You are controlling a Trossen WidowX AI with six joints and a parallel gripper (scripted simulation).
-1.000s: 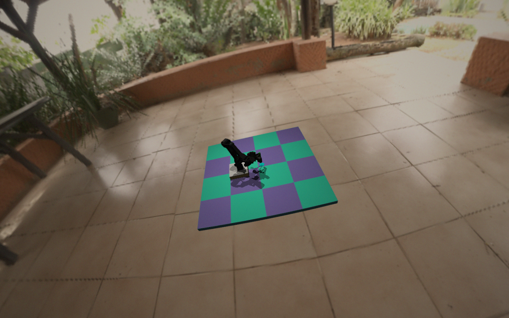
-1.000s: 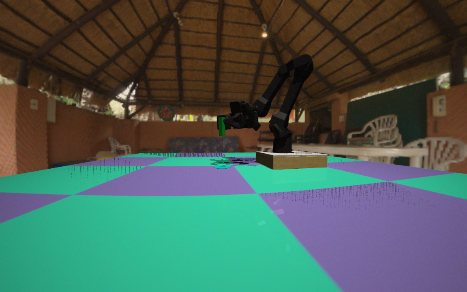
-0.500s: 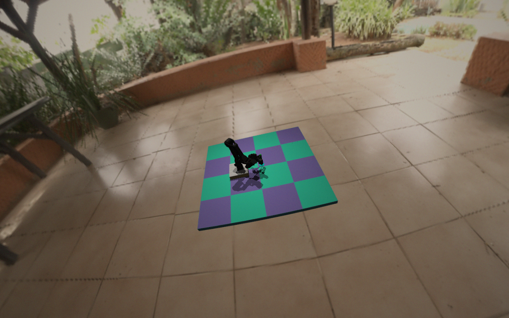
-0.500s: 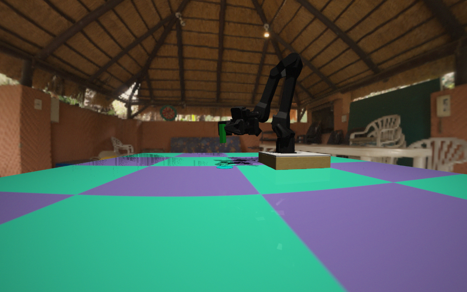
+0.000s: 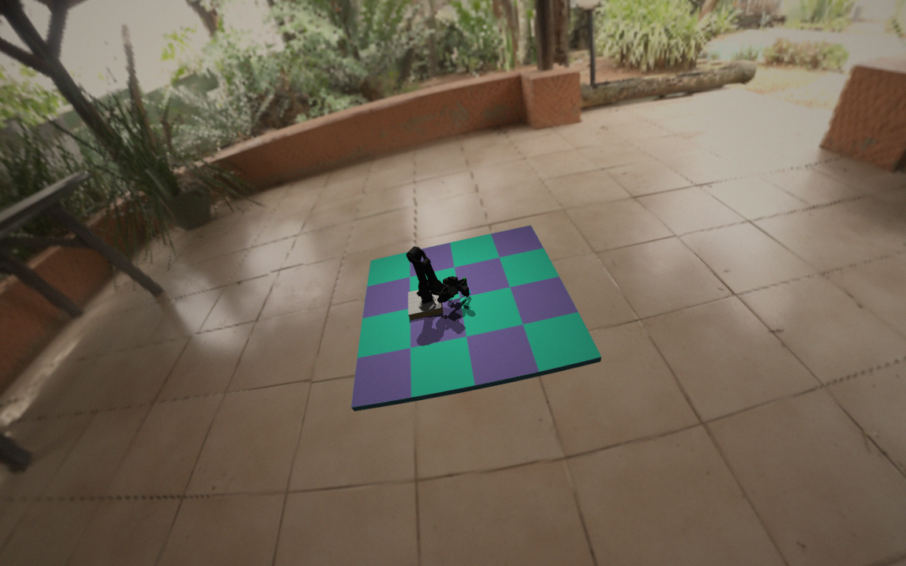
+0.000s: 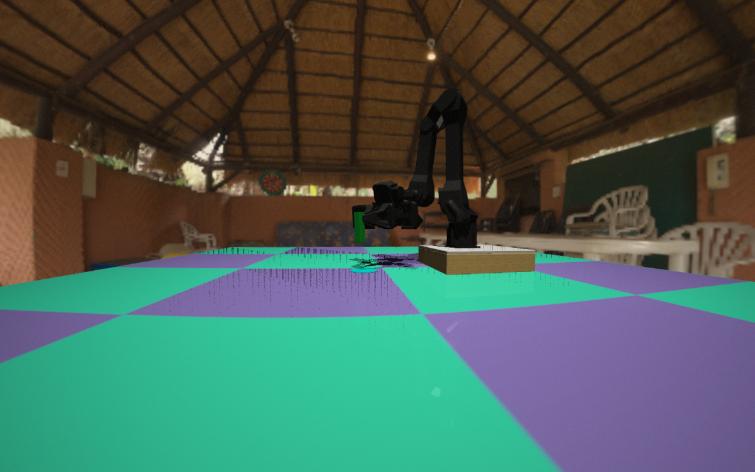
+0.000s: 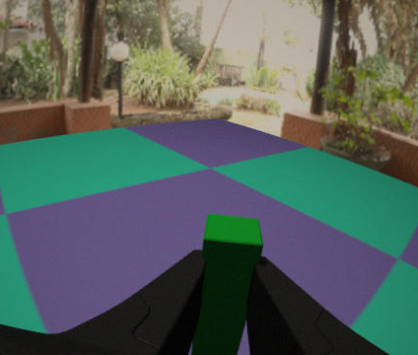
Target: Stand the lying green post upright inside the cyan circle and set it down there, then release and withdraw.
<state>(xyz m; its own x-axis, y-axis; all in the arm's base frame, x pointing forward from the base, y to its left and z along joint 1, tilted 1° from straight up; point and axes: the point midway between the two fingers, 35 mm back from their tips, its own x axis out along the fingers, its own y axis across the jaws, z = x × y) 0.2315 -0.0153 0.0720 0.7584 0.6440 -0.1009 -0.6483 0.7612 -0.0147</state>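
My claw (image 5: 465, 284) (image 6: 360, 212) (image 7: 228, 266) pinches the green post (image 6: 359, 226) (image 7: 231, 256) between its two fingers, near the post's upper end. Grasp, lift and turning to upright are complete: the post hangs vertical, its foot above the board. Lowering, release and withdrawal remain. The cyan circle (image 6: 364, 269) lies on the board below; exterior view places the post roughly over it, though exact centring cannot be told. My arm (image 5: 425, 273) (image 6: 455, 146) rises from a pale-topped base block (image 5: 414, 305) (image 6: 490, 262). The surface is a checkered board (image 5: 499, 351) (image 6: 204, 375) (image 7: 145, 222) of green and purple squares, set on a tiled floor (image 5: 653, 450). Beyond: a low terracotta wall (image 5: 385, 121) (image 7: 17, 119) with garden behind; in exterior view, white plastic chairs (image 6: 617, 210) beneath a thatched roof (image 6: 321, 70).
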